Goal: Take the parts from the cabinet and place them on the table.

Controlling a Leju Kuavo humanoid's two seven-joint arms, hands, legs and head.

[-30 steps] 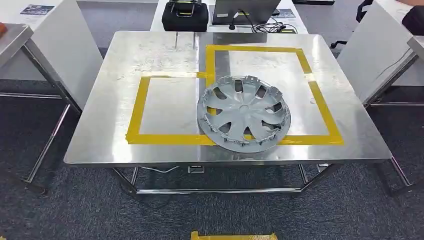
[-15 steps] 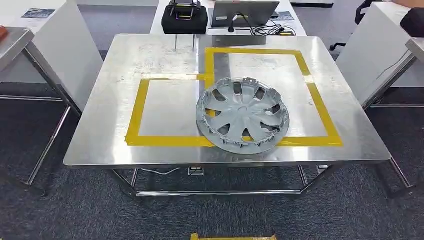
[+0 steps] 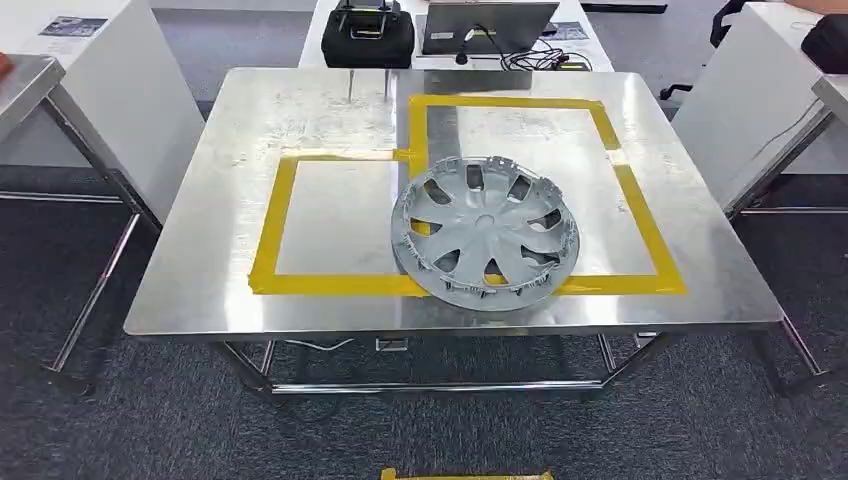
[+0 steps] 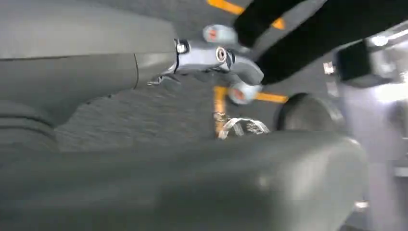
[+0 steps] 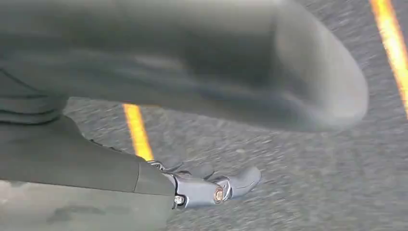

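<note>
A silver wheel cover point(image 3: 487, 232) lies flat on the steel table point(image 3: 200, 290). It sits mostly inside the right yellow-taped rectangle point(image 3: 630, 190) and overlaps the front tape line and the corner of the left rectangle point(image 3: 270, 225). In the left wrist view my left hand point(image 4: 120, 82) hangs over the grey carpet with its fingers point(image 4: 216, 55) stretched out, apart from the thumb point(image 4: 240, 183), holding nothing. In the right wrist view my right hand point(image 5: 96, 178) also hangs above the carpet, its fingers point(image 5: 216, 190) extended and nothing in them.
A black case point(image 3: 368, 35) and a laptop point(image 3: 488, 22) with cables stand on a white desk behind the table. White desks flank it left point(image 3: 120, 90) and right point(image 3: 750, 100). Yellow tape point(image 3: 466, 473) marks the carpet near my feet.
The whole picture has shifted slightly, so the camera moved. The wheel cover stays in the same spot on the table.
</note>
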